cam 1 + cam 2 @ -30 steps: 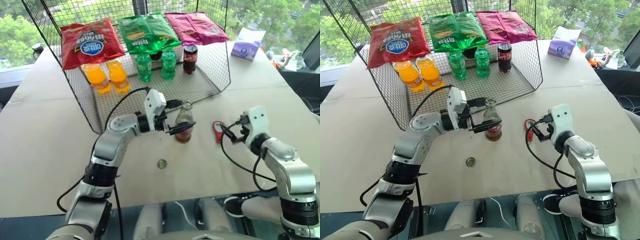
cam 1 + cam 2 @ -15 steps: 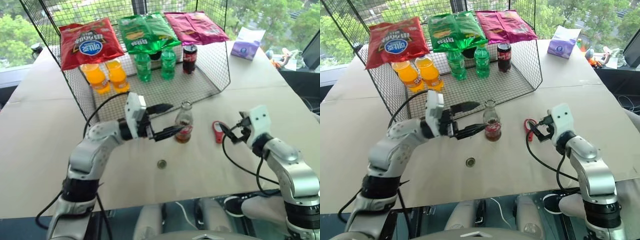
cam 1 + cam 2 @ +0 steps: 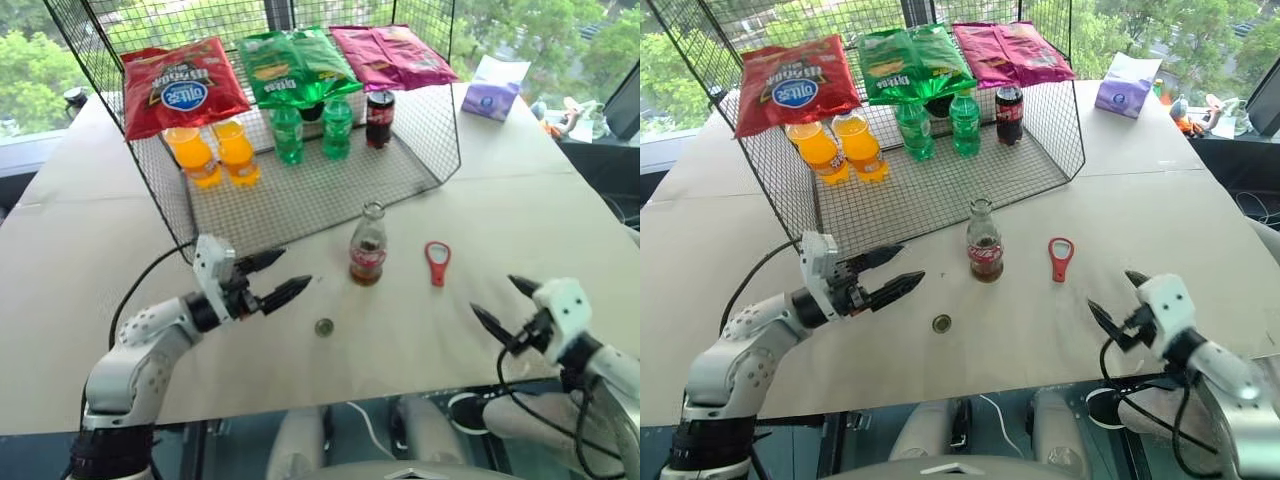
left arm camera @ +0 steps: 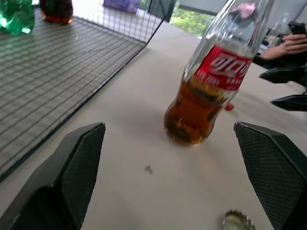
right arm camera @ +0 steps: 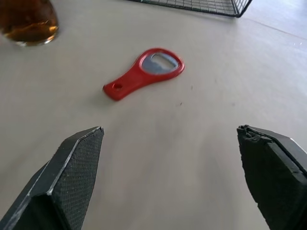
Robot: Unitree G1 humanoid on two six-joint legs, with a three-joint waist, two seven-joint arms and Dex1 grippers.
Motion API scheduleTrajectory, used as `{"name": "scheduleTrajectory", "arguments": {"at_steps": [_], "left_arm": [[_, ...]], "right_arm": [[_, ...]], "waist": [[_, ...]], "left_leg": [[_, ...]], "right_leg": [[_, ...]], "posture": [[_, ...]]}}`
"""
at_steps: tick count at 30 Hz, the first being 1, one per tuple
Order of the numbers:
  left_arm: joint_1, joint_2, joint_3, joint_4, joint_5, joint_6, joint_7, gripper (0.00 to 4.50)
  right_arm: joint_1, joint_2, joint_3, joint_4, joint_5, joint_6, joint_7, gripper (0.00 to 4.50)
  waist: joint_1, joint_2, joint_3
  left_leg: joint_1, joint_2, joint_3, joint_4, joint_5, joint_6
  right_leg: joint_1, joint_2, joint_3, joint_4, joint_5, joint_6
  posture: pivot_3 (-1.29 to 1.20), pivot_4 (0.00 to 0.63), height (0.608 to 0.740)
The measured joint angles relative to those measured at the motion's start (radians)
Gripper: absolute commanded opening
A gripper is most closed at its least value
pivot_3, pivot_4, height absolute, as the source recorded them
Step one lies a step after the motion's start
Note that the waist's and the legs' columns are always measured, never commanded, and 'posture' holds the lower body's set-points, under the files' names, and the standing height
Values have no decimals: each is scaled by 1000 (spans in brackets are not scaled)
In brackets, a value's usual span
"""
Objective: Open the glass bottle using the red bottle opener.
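Both arms have pulled back from the middle of the table. Now the left gripper point(image 3: 272, 277) and the right gripper point(image 3: 505, 306) hang with claws wide apart, holding nothing. A bottle cap point(image 3: 324, 327) lies close by. Farther off, the glass bottle point(image 3: 368, 245) stands straight up. Just to its right the red bottle opener point(image 3: 436, 262) lies flat, ring end pointing away toward the wire basket point(image 3: 320, 185).

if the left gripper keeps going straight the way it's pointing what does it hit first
Probably the glass bottle: it stands upright ahead between the left gripper's open fingers. A loose bottle cap lies nearer but looks off to one side.
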Motion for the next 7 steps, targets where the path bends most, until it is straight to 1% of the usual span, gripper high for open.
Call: {"name": "scheduleTrajectory", "arguments": {"at_steps": [5, 7], "left_arm": [[125, 0, 43, -5, 37, -51, 35, 4443], [151, 0, 55, -5, 48, -66, 41, 4443]], "right_arm": [[97, -3, -45, -17, 5, -73, 22, 4500], [110, -6, -63, -13, 5, -94, 25, 4500]], "waist": [[-2, 0, 0], [0, 0, 0]], "left_leg": [[0, 1, 2, 0, -1, -2], [0, 1, 2, 0, -3, -5]], "right_leg": [[-2, -4, 0, 0, 0, 0], [-3, -11, -4, 0, 0, 0]], "posture": [[0, 150, 740], [0, 150, 740]]}}
